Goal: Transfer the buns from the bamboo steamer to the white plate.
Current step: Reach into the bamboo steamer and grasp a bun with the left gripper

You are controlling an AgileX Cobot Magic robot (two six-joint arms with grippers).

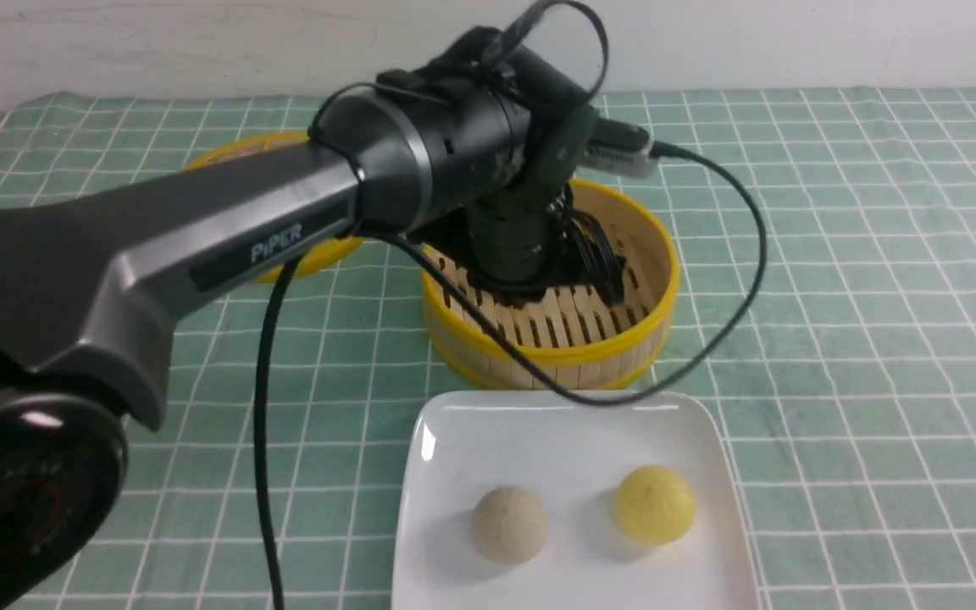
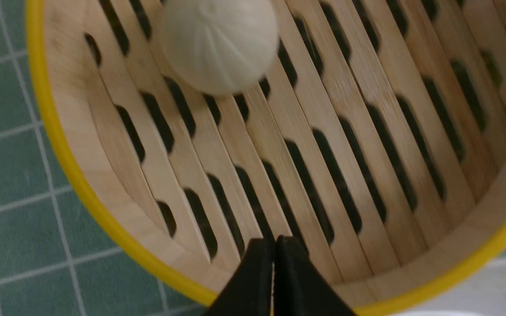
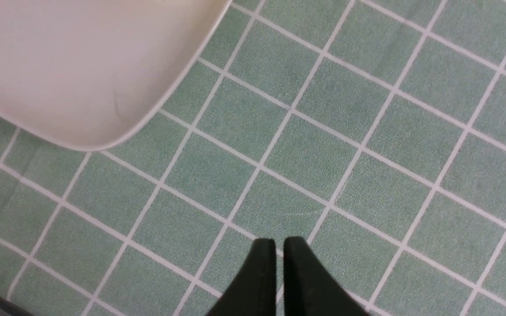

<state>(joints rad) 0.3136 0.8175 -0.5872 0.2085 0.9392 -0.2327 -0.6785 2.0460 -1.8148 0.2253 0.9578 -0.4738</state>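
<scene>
Tightly closed left fingers over steamer

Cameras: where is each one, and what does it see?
Front view: between the arms, facing forward at the bamboo steamer and white plate; left arm shows.
Left wrist view: on that wrist, looking into the steamer at a cream bun; shut left jaws show.
Right wrist view: on that wrist, looking at green cloth and a plate corner; shut right jaws show.
Shared: front and left wrist both see the steamer.
</scene>
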